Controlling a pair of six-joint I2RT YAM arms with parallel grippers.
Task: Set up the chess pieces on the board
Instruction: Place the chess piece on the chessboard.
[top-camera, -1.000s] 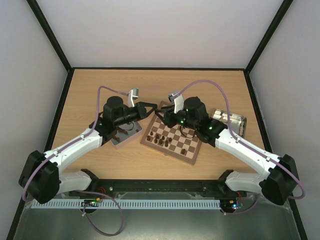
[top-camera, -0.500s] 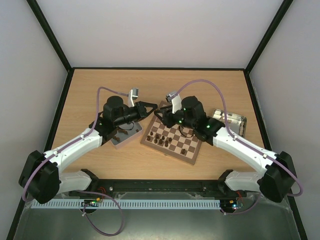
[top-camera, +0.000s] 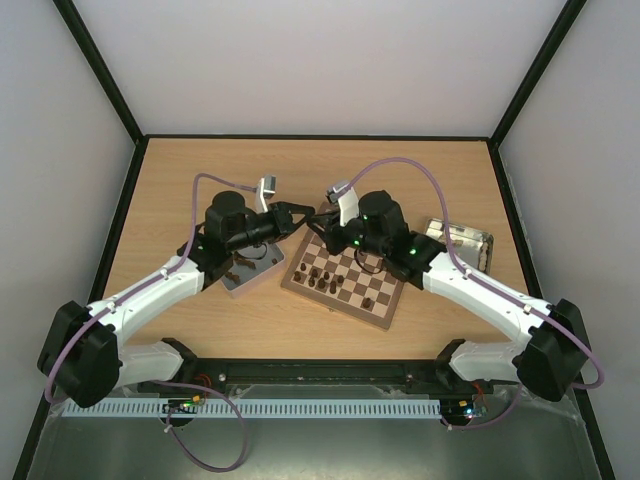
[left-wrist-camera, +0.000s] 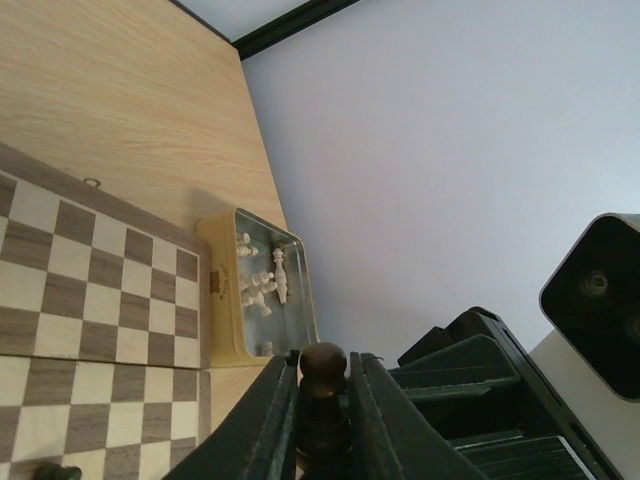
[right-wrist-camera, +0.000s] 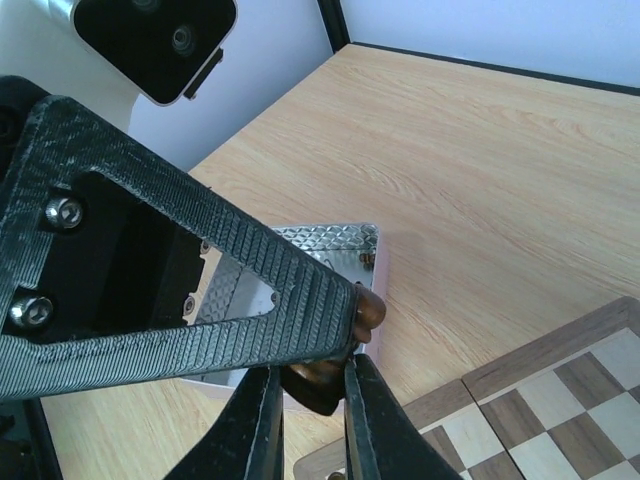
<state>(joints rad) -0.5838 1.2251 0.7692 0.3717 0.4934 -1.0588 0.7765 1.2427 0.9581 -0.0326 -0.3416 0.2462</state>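
Dark-brown chess piece (left-wrist-camera: 323, 366) sits pinched in my L tool (left-wrist-camera: 322, 378); R tool (right-wrist-camera: 310, 378) closed on it too, base hidden.

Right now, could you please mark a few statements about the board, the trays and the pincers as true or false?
1. The left pincer grips a dark piece. True.
2. The two pincers are far apart. False: the right pincer meets the left one at that piece.
3. Dark pieces stand on the board. True.
4. The yellow-sided tray holds brown chessmen. False: it holds pale pieces.
5. The grey tray lies right of the board. False: it lies to the left.
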